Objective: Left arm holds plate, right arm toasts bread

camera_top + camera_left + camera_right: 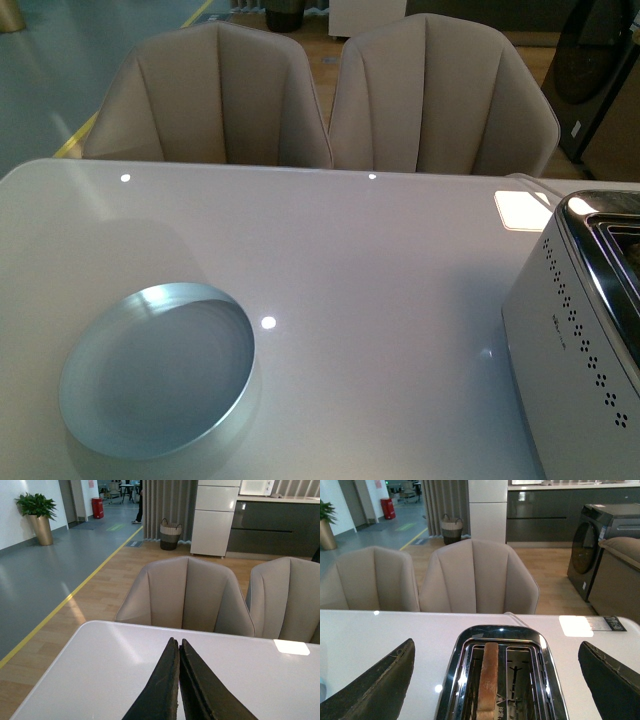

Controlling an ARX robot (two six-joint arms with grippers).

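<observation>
**Bread sits in the toaster, plate lies free on the table**

The white table [350,260] spans the whole front view, with two beige chairs [320,95] pushed up to its far edge. The white toaster [500,680], chrome around its two slots, stands directly below and between the spread jaws of the right gripper [500,680]; that pincer is wide apart and holds nothing, one black jaw on each side of the toaster's top. In the front view the toaster occupies the table's right side.

The plate [160,370], round, pale blue-grey and raised at the rim, lies flat on the table, well apart from the toaster. Neither pincer touches it.

The left gripper [179,645] has its two black wedge jaws pressed together with nothing between them, tips pointing across bare tabletop toward the chairs.

The bread [489,680] stands upright on edge in one toaster slot, beneath the right pincer's open gap; the other slot holds none.
</observation>
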